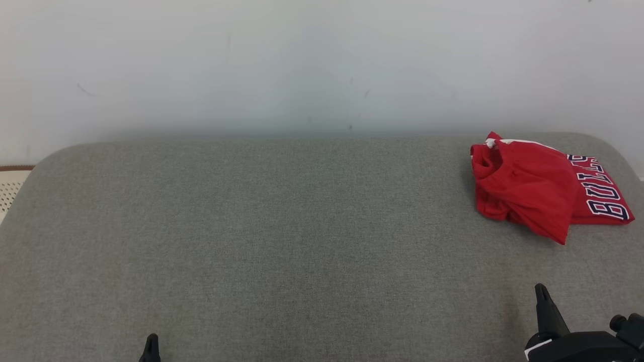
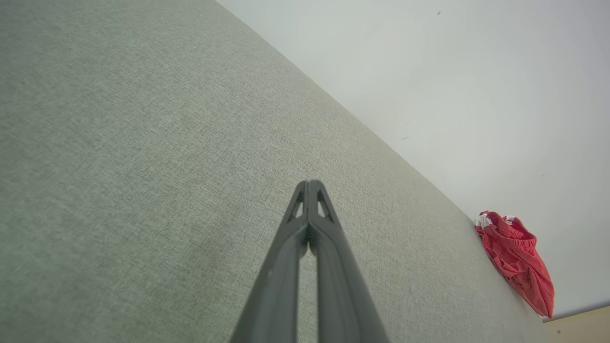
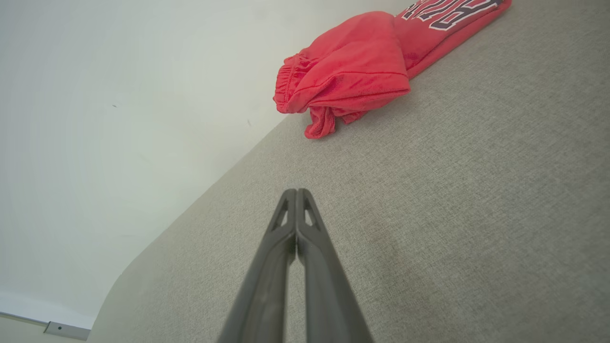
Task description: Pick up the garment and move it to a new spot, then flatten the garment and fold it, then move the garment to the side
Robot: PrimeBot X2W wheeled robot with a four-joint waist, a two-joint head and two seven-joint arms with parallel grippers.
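Note:
The garment is a red jersey-type piece with white and dark lettering, lying bunched in a loose fold at the far right of the grey fabric surface. It also appears as the red garment far off in the left wrist view and as the garment ahead in the right wrist view. My right gripper sits at the lower right, shut and holding nothing, well short of the garment. My left gripper pokes in at the lower left, shut and holding nothing. Their tips are pressed together.
A pale wall rises directly behind the padded surface. The surface has rounded far corners, and a cream perforated object lies past its left edge. A strip of floor and baseboard lies beyond the edge in the right wrist view.

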